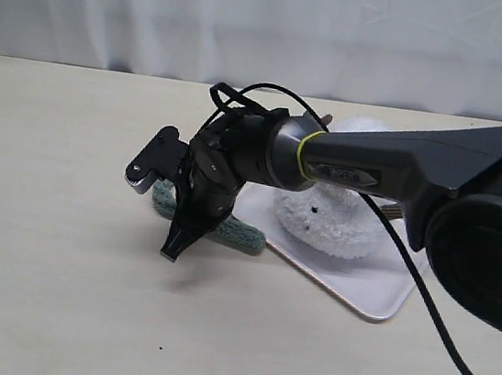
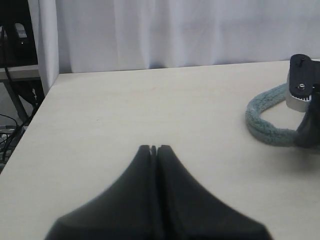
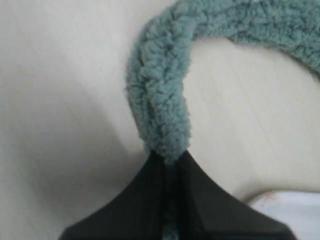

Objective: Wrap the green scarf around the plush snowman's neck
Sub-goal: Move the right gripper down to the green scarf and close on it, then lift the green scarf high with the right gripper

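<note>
In the exterior view the green scarf [image 1: 231, 232] lies on the table in a curve beside the tray's left edge. My right gripper [image 1: 172, 252] reaches across and points down over it. The right wrist view shows this gripper [image 3: 170, 158] shut partway along the scarf [image 3: 160, 90], which loops away from the fingers. The plush snowman [image 1: 331, 224] lies on the white tray [image 1: 368, 297], with its neck hidden behind my right arm. My left gripper [image 2: 154, 149] is shut and holds nothing, over bare table; the scarf loop [image 2: 267, 131] is off to one side.
A white curtain [image 1: 272, 24] hangs behind the table's far edge. In the left wrist view the table's side edge [image 2: 35, 107] shows, with cables and a stand beyond it. A corner of the tray [image 3: 292, 210] lies close to my right fingers.
</note>
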Tool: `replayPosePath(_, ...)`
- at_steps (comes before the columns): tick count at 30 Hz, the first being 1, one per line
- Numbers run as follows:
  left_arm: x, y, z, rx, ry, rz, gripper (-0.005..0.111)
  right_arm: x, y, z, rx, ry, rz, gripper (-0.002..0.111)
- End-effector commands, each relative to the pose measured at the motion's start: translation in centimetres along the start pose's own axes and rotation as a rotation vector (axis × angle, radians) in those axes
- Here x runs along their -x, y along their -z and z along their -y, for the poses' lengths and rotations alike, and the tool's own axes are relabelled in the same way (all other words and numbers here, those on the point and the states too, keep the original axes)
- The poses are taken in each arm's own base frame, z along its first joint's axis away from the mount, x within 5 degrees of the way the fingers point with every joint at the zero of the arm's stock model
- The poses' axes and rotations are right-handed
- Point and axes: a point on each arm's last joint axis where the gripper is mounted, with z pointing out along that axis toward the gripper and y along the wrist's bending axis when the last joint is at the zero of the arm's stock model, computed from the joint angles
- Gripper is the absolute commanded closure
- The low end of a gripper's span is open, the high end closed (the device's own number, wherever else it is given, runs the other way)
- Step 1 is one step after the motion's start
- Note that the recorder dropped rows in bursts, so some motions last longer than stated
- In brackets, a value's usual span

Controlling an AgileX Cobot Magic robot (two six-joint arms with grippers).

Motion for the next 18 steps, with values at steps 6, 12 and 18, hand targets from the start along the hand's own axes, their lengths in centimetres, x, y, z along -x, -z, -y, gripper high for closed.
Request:
replayPosePath(6, 0.0, 0.0, 0.0, 0.001, 0.003, 0.014, 0.107, 2.3, 10.5, -0.7, -0.044, 0.055, 0.058, 0.104)
replayPosePath(12, 0.0, 0.0, 0.0, 0.001, 0.003, 0.014, 0.107, 2.6, 20.9, -1.5, -0.217, 0.047, 0.136, 0.104)
replayPosePath(18, 0.0, 0.0, 0.0, 0.001, 0.003, 0.014, 0.107, -0.2, 29.6, -0.4, -0.281, -0.086, 0.206, 0.104)
